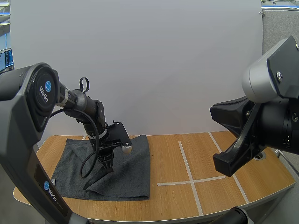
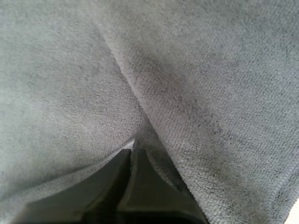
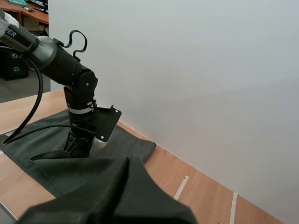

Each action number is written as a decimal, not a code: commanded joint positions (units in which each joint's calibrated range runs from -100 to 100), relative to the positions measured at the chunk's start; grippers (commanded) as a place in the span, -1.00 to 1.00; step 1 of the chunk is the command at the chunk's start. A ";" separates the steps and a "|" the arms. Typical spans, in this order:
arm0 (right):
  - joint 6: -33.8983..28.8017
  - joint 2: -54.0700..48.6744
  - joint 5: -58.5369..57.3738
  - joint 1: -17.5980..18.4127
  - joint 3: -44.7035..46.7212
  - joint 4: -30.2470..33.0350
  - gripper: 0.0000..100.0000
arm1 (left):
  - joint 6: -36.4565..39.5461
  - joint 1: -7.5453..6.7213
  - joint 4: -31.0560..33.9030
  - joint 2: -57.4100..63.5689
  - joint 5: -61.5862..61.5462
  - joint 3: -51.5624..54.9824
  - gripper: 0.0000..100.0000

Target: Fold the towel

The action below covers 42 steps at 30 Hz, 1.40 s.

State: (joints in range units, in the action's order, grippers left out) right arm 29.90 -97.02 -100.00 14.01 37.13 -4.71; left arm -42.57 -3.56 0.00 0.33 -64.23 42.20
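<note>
A dark grey towel (image 1: 133, 161) lies spread on the left half of the wooden table (image 1: 219, 191). My left gripper (image 1: 106, 171) points down onto it and is shut on a raised fold of the cloth, which peaks up under the tips. In the left wrist view the fingertips (image 2: 128, 156) pinch a ridge of towel (image 2: 210, 93). My right gripper (image 3: 131, 163) hangs high over the table's right side, shut on nothing, its fingers together as one wedge. From there I see the left gripper (image 3: 77, 148) standing on the towel (image 3: 128, 145).
White tape lines (image 1: 187, 172) form a cross on the bare wood right of the towel. The table's curved front edge (image 1: 187, 215) runs close below the towel. A white wall stands behind.
</note>
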 commanded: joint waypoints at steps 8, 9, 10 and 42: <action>0.28 -0.36 0.00 0.07 0.07 0.53 -1.00 | 4.09 2.71 -0.45 4.84 -7.34 -0.23 -1.00; 0.28 -0.36 0.00 0.07 0.07 0.53 -1.00 | 4.09 3.74 -0.60 4.84 -7.87 -0.23 -1.00; 0.28 -0.36 0.00 0.07 0.07 0.53 -1.00 | 4.09 4.54 -0.60 4.88 -8.02 -0.23 -1.00; 0.28 -0.36 0.00 0.07 0.07 0.30 -1.00 | -15.49 28.19 -12.18 9.52 -20.82 -0.23 -1.00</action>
State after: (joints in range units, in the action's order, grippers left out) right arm 29.90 -97.02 -100.00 14.01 37.13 -4.71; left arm -55.83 22.76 -10.70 9.25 -83.47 42.20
